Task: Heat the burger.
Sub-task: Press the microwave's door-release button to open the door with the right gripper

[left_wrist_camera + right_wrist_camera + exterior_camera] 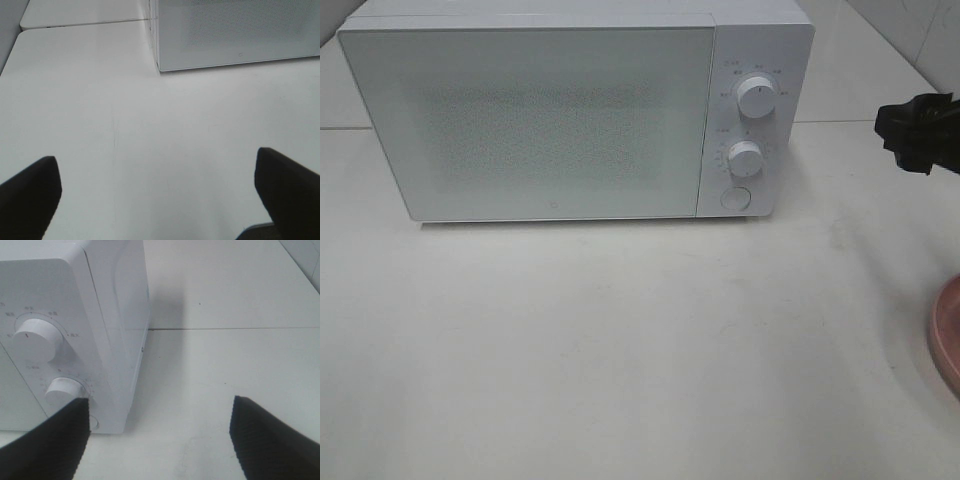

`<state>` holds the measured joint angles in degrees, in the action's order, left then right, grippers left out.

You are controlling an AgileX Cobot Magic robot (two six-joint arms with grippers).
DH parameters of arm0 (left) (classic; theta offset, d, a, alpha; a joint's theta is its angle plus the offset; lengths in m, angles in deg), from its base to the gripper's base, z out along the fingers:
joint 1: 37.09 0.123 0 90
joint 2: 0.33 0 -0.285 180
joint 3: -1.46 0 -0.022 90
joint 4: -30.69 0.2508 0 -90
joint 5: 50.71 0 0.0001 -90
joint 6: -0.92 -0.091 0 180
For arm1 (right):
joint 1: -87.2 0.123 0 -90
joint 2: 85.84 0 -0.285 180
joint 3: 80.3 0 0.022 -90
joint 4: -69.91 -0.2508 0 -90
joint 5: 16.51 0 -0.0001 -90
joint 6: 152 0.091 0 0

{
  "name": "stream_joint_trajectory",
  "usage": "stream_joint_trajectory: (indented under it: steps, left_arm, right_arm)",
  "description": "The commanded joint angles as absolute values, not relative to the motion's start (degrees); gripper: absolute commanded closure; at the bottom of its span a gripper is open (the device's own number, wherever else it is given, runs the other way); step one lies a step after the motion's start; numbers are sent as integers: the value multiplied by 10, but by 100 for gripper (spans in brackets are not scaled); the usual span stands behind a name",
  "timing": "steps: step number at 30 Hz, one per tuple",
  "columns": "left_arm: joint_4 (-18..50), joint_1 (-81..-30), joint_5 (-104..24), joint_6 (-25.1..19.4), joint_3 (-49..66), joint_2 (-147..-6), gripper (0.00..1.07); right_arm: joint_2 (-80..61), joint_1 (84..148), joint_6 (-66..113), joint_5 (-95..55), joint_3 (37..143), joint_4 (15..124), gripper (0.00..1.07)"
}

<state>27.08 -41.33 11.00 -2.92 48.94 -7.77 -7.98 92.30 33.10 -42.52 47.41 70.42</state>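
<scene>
Our left gripper (155,160) hangs spread wide and empty over the table (150,100). Our right gripper (161,401) gapes empty beside the knobs (40,337) of the microwave (540,110), its door closed. Where the burger is, we cannot tell.

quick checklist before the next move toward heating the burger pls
1. microwave door open for loading: not ok, it is shut.
2. left tool free: ok, open and empty over the table.
3. right tool free: ok, open and empty.
4. right tool at the round button: not ok, it hangs apart, to the button's right.
5. burger located: cannot tell, no view shows it; only the rim of the pink plate shows at the right edge of the high view.
</scene>
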Motion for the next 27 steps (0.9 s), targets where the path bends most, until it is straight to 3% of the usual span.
stream_joint_trajectory:
  steps: [1, 8, 10, 13, 15, 21, 27]
  left_arm:
    - [268, -415, 105, -30, 491, -66, 9]
    - [268, -415, 105, -30, 491, -66, 9]
    - [268, -415, 105, -30, 491, -66, 9]
    - [268, -415, 105, -30, 491, -66, 9]
    - [268, -415, 105, -30, 491, -66, 9]
    - [268, -415, 105, -30, 491, -66, 9]
    - [268, -415, 105, -30, 491, -66, 9]
  right_arm:
    - [-59, 921, 298, -499, 451, 669, 31]
    - [-11, 956, 223, -619, 405, 595, 31]
    - [24, 1010, 177, -680, 390, 521, 31]
    - [34, 1024, 167, -691, 389, 504, 31]
    - [67, 1077, 142, -738, 386, 457, 31]
    - [101, 1137, 137, -789, 386, 418, 31]
    - [139, 1213, 111, -855, 387, 307, 31]
